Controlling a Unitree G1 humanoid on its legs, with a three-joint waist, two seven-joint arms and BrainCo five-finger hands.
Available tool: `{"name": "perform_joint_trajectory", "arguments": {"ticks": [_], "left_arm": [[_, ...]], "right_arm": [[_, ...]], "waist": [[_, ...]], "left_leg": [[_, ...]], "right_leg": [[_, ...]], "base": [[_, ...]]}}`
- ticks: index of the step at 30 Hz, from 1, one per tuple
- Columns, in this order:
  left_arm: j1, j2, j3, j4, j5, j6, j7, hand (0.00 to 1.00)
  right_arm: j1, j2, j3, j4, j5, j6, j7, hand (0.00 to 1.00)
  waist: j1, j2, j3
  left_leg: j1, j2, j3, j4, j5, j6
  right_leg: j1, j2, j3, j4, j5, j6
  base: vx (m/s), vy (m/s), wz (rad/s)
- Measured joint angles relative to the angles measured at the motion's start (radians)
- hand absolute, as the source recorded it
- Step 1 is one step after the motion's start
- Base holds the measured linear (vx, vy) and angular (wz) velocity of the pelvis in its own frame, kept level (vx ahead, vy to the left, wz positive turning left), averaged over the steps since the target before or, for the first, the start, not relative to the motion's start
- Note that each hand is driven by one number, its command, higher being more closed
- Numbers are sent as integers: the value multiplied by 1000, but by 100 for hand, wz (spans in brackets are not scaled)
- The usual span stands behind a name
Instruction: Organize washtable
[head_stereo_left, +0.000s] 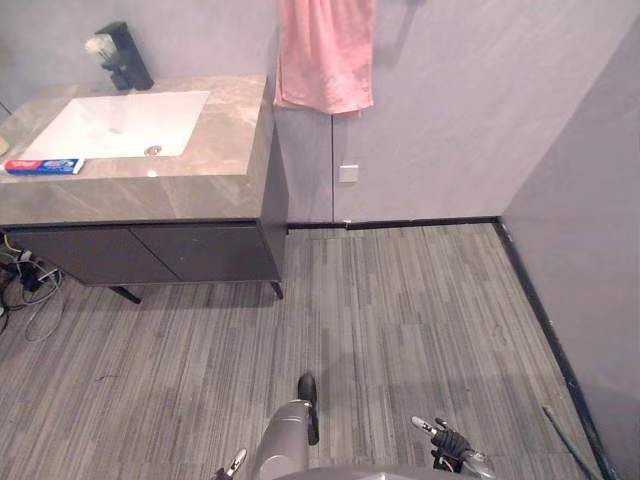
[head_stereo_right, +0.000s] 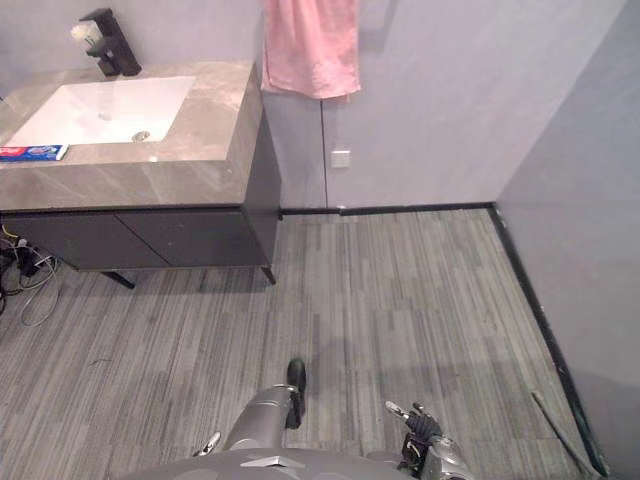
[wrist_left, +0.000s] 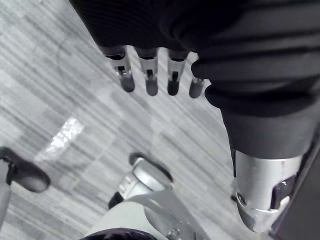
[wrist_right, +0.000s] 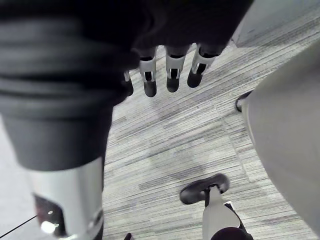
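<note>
The washtable (head_stereo_left: 200, 185) stands at the far left, a grey marble top over dark cabinet doors. It holds a white sink (head_stereo_left: 120, 125), and a black faucet (head_stereo_left: 125, 55) rises behind the basin. A red, white and blue toothpaste box (head_stereo_left: 45, 166) lies flat on the counter at the sink's front left corner. My left hand (wrist_left: 150, 75) hangs low over the floor, fingers straight and empty, far from the washtable. My right hand (wrist_right: 170, 70) hangs the same way, also open and empty. In the left eye view both show at the bottom edge, the left hand (head_stereo_left: 235, 463) and the right hand (head_stereo_left: 447, 437).
A pink towel (head_stereo_left: 325, 55) hangs on the back wall just right of the washtable, above a white wall socket (head_stereo_left: 348, 173). Loose cables (head_stereo_left: 30, 285) lie on the floor under the cabinet's left end. A grey wall (head_stereo_left: 590, 250) closes the right side of the striped wood floor (head_stereo_left: 400, 320).
</note>
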Motion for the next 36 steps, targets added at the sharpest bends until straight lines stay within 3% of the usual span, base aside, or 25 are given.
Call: {"name": "perform_joint_trajectory", "arguments": {"ticks": [1, 2, 3, 4, 5, 6, 7, 10, 12, 13, 14, 15, 16, 18, 20, 22, 23, 24, 26, 28, 30, 32, 33, 36], "left_arm": [[18, 1, 25, 1, 0, -3, -1, 0], [15, 19, 26, 16, 0, -5, 0, 0], [7, 28, 26, 22, 0, -4, 1, 0], [-19, 34, 23, 36, 1, -4, 1, 0], [-32, 37, 9, 32, 1, -6, 0, 0], [-36, 42, -13, 32, 1, -8, 1, 0], [-47, 60, -88, 31, 1, -8, 1, 0], [-77, 72, -169, -5, 1, -13, 2, 0], [-129, 79, -185, -21, 1, -21, 4, 0], [-156, 77, -200, -22, 1, -22, 7, 0], [-180, 69, -216, -28, 1, -23, 13, 0], [-184, 56, -213, -50, 0, -32, 13, 0], [-185, 49, -212, -56, 0, -40, 13, 0], [-187, 27, -212, -55, 0, -45, 14, 0], [-180, 30, -211, -39, 0, -44, 15, 0], [-168, 31, -208, -33, 1, -40, 17, 0], [-163, 27, -198, -31, 1, -40, 17, 0], [-156, 25, -196, -23, 1, -41, 16, 0], [-158, 17, -183, 9, 1, -39, 12, 0], [-156, 17, -159, 37, 1, -36, 10, 0], [-140, 12, -126, 41, 1, -28, 8, 0], [-126, 14, -91, 33, 0, -27, -1, 0], [-121, 20, -84, 33, -1, -27, -1, 0], [-119, 23, -59, 31, -1, -29, -2, 0]], "right_arm": [[3, 10, 0, 5, 0, -1, 1, 0], [-7, 24, 0, 7, 1, -3, 2, 0], [-11, 27, -1, 7, 1, -7, 4, 0], [-12, 28, -30, 10, 2, -8, 11, 0], [-6, 27, -37, 14, 3, -8, 17, 0], [-2, 27, -36, 14, 3, -8, 20, 0], [5, 27, -18, 12, 3, -9, 25, 0], [6, 10, 11, -4, 33, -26, 28, 0], [6, 9, 5, -13, 49, -29, 28, 0], [3, 8, 1, -25, 72, -29, 26, 0], [7, 9, -17, -46, 94, -29, 21, 0], [8, 19, -39, -47, 121, -29, 20, 0], [8, 22, -49, -47, 129, -29, 17, 0], [7, 24, -72, -45, 147, -23, 9, 0], [7, 26, -74, -44, 147, -21, 8, 0], [9, 26, -78, -42, 146, -16, 9, 0], [5, 13, -83, -45, 146, -11, 10, 0], [6, 7, -83, -43, 144, -9, 10, 0], [-10, -5, -74, -42, 130, -8, 11, 0], [-17, -5, -67, -42, 110, -8, 16, 0], [-9, -5, -47, -38, 105, -7, 20, 0], [-6, -16, -13, -32, 101, -7, 21, 0], [-9, -15, -7, -30, 88, -8, 20, 0], [-28, -13, -8, -30, 83, -10, 15, 0]], "waist": [[9, -36, -30], [6, -65, -55], [-2, -71, -59], [-7, -73, -56], [-5, -75, -49], [-7, -72, -47], [-21, -56, -38], [-47, -41, -28], [-69, -39, -19], [-71, -38, 5], [-81, -32, 17], [-85, -31, 18], [-85, -30, 19], [-82, -26, 22], [-76, -35, 34], [-75, -36, 41], [-79, -11, 37], [-80, 3, 29], [-74, 30, 11], [-67, 36, 7], [-59, 35, 9], [-49, 35, 11], [-39, 31, 17], [-21, 21, 25]], "left_leg": [[-16, -36, 21, 49, 16, 23], [-28, -68, 48, 87, -34, 72], [-26, -82, 51, 102, -58, 80], [0, -106, 54, 131, -108, 98], [60, -125, 64, 130, -150, 114], [95, -130, 63, 125, -169, 116], [185, -133, 53, 112, -196, 127], [315, -133, 34, 41, -205, 142], [404, -131, 3, -21, -205, 141], [454, -127, -5, -51, -205, 141], [502, -116, -15, -89, -205, 141], [532, -110, -17, -116, -209, 135], [545, -105, -18, -129, -213, 129], [580, -77, -23, -145, -251, 93], [609, -57, -26, -141, -291, 60], [649, -30, -41, -143, -341, 26], [681, 21, -53, -148, -362, 8], [684, 41, -62, -143, -361, 6], [634, 106, -100, -28, -320, -45], [570, 125, -141, 121, -247, -69], [447, 130, -188, 420, -118, -112], [351, 132, -188, 666, -129, -112], [303, 130, -162, 753, -162, -89], [183, 120, -86, 730, -241, -48]], "right_leg": [[6, -48, 14, 10, -19, 5], [-25, -75, 55, 82, 2, 26], [-45, -87, 64, 139, 23, 62], [-84, -98, 78, 287, 71, 137], [-145, -101, 99, 495, 176, 206], [-180, -97, 97, 601, 254, 254], [-263, -78, 54, 852, 339, 295], [-396, -71, -60, 1077, 328, 264], [-497, -83, -137, 1064, 286, 190], [-505, -83, -154, 983, 264, 155], [-500, -91, -191, 786, 244, 127], [-492, -109, -230, 573, 244, 117], [-486, -119, -249, 462, 249, 111], [-453, -123, -290, 45, 345, 100], [-438, -131, -295, -146, 431, 119], [-423, -143, -303, -153, 478, 120], [-416, -101, -313, -108, 531, 97], [-421, -84, -320, -85, 537, 89], [-439, -26, -336, -22, 492, 7], [-415, 8, -339, -18, 456, -18], [-342, 39, -328, -53, 424, -45], [-254, 67, -313, -96, 410, -63], [-191, 80, -293, -124, 401, -71], [-103, 82, -262, -162, 377, -69]], "base": [[672, 302, -28], [671, 286, -23], [611, 278, 7], [512, 252, 18], [514, 232, 12], [579, 181, 4], [542, 130, 11], [244, 16, 14], [-44, -42, 27], [-174, 10, 32], [-244, 38, 30], [-256, 48, 26], [-207, 47, 11], [85, -87, -2], [389, -277, -4], [398, -357, 12], [331, -311, 25], [441, -431, 26], [394, -438, -3], [301, -373, -25], [235, -314, -21], [92, -156, -32], [-15, -69, -39], [-193, 19, -30]]}}
